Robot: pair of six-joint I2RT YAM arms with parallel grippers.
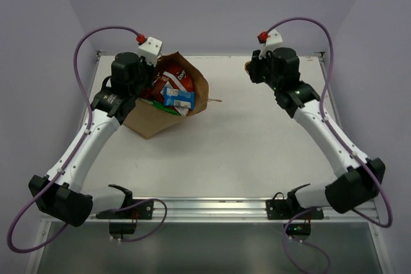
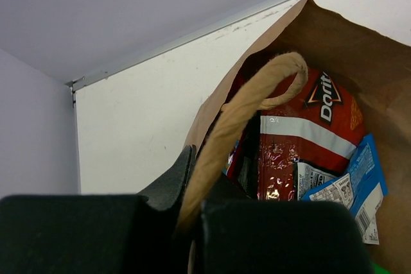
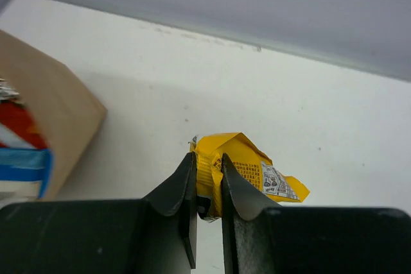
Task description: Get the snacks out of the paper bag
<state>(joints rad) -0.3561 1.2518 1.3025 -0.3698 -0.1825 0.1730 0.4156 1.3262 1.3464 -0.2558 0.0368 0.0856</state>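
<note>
At the far left of the table (image 1: 244, 145), the left gripper (image 2: 192, 184) pinches tight on a twisted handle (image 2: 257, 94) of the paper bag (image 1: 151, 120), which lies bottom toward the near edge with its mouth gaping up and away, half-hiding the Doritos bag (image 2: 308, 126) and blue bar (image 2: 359, 178) inside, while at far right the right gripper (image 3: 209, 165) is clamped on a crumpled yellow packet (image 3: 247, 171), partly hidden behind its fingers.

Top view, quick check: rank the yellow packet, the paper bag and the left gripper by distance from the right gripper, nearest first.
1. The yellow packet: pinched in the right gripper, at the far right.
2. The paper bag: across to the left, its right wall nearest.
3. The left gripper: at the bag's far left side, shut on its handle.
</note>
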